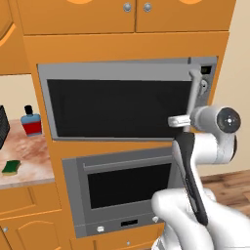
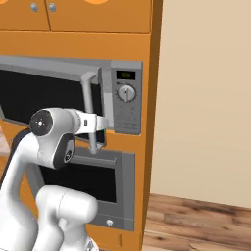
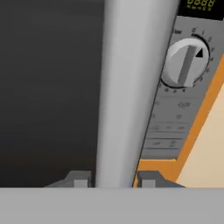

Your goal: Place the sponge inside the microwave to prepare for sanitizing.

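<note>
The sponge (image 1: 10,167) lies on the counter (image 1: 29,151) at far left, near a bottle (image 1: 31,120). To its right, the gripper (image 3: 114,178) clamps the bar handle (image 3: 124,87) of the microwave (image 1: 117,102), door slightly ajar.

microwave handle (image 3: 120,87): in the hand view it runs out of the top edge and its lower end is lost behind the grey band at the bottom.
display (image 3: 202,6): upper right of the hand view, cut by the top edge; digits too blurred to read.
panel buttons (image 3: 168,131): markings too faint to make out.
gripper (image 3: 114,180): only the tips of the fingers (image 3: 78,179) show, one each side of the handle; actual contact cannot be told.
dark appliance (image 1: 3,128): left edge of the left base view, cut off; kind unclear.
oven (image 1: 128,188): lower right corner hidden behind the arm.
microwave (image 2: 59,98): in the right base view its left part runs out of frame.
</note>
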{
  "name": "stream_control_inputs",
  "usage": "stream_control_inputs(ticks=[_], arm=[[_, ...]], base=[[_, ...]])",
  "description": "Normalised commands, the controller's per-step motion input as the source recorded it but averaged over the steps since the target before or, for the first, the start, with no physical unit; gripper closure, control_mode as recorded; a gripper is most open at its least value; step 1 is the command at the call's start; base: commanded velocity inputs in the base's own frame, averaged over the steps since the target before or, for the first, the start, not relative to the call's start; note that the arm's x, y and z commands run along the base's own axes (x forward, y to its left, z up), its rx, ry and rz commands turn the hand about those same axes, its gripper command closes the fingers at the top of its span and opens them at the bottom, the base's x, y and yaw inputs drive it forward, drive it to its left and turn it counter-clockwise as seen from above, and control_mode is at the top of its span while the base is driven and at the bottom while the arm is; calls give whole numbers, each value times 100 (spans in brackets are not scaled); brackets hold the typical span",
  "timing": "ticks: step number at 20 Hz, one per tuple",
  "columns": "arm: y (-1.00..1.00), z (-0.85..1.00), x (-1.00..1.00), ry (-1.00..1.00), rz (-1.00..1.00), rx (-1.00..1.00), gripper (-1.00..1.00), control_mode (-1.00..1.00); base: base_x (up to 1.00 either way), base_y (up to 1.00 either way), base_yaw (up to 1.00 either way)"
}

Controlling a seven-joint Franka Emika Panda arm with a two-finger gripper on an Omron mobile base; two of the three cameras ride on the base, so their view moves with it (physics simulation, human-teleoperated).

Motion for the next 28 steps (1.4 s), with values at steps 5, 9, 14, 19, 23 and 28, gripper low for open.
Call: stream_control_inputs(ticks=[5, 9, 14, 19, 23, 28], arm=[[24, 0, -72, -11, -23, -8, 100, -100], [34, 0, -72, -20, -25, -9, 100, -100], [38, -13, -81, -29, -24, -15, 100, -100], [51, -37, -88, -38, -22, -24, 100, -100], [64, -42, -88, -42, -21, -28, 100, -100], [75, -54, -80, -36, -20, -31, 100, -100]], base=[[0, 0, 0], [0, 0, 0], [0, 0, 0], [0, 0, 0], [0, 0, 0], [0, 0, 0]])
